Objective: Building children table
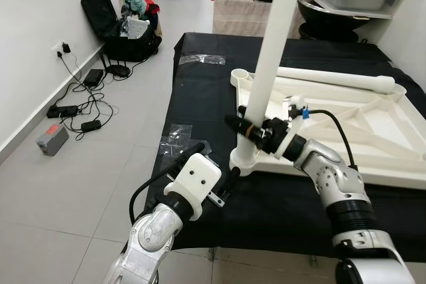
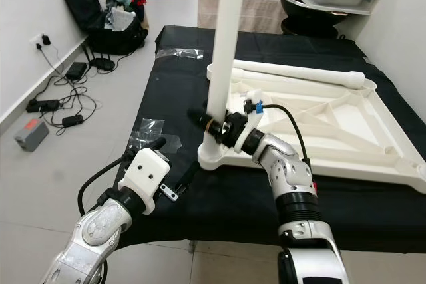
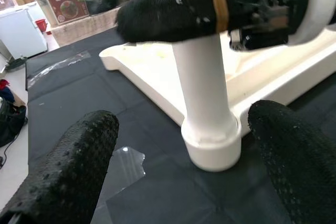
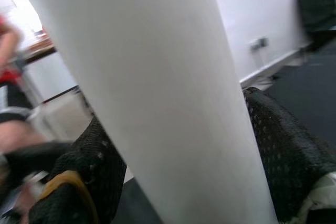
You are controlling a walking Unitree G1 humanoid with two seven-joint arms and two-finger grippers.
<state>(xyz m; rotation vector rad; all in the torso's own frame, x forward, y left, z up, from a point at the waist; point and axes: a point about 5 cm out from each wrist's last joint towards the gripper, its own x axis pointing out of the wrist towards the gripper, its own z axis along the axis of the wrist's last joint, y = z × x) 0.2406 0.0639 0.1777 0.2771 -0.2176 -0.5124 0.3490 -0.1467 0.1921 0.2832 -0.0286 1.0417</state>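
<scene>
Standing upright in the near corner socket of the upturned white tabletop (image 1: 373, 131), the leg (image 1: 266, 71) is clasped low down by the right pincer (image 1: 245, 129), its two black fingers (image 4: 100, 166) clenched on either side of the tube just above the socket collar (image 3: 211, 142). The tabletop lies ribbed side up on a black cloth (image 1: 200, 91) over the worktop, and a second leg (image 1: 333, 79) lies flat across its far side. The left pincer (image 2: 174, 176) hovers near that corner with its fingers (image 3: 63, 166) spread wide, grasping nothing, the collar framed between them. The leg looks like hollow moulded plastic: light, stiff and smooth, so probably slippery under a turning grip, and tall enough to lever hard on its base if pushed high up. Low on the tube, just above the collar, seems the best hold, where force runs straight into the socket. The tabletop looks light too and may slide on the cloth or turn with the leg, so the free pincer would likely do most good pressing on the rim beside the socket.
</scene>
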